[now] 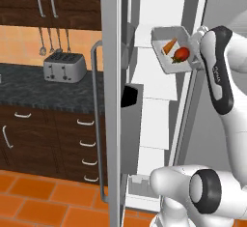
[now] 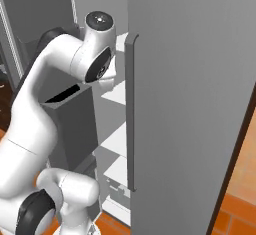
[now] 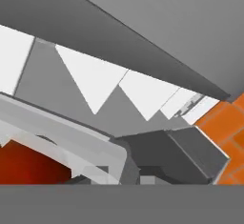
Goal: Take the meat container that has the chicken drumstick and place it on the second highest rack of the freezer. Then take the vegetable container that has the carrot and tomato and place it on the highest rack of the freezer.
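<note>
Vegetable container [image 1: 175, 50], holding the carrot [image 1: 169, 46] and tomato [image 1: 181, 54], hangs tilted inside the freezer [image 1: 159, 100] near its top rack. Your jaws pinch its rim, nearly closed. Expect a light, rigid tray; level it, since loose produce may roll out.

Vegetable container [image 1: 170, 47]: you see pale, translucent plastic, smooth.
Tomato [image 1: 181, 54]: glossy red skin.
Carrot [image 1: 169, 46]: matt orange.
Freezer [image 1: 114, 100]: your views show brushed silver-grey metal outside, a matt white shelved interior.
Toaster [image 1: 64, 67]: shiny metal.
Counter [image 1: 43, 91]: dark speckled stone, low sheen.
Cabinets [image 1: 53, 139]: dark wood grain with polished metal handles.
Floor [image 1: 43, 204]: orange tiles, you'd call them matt.
</note>
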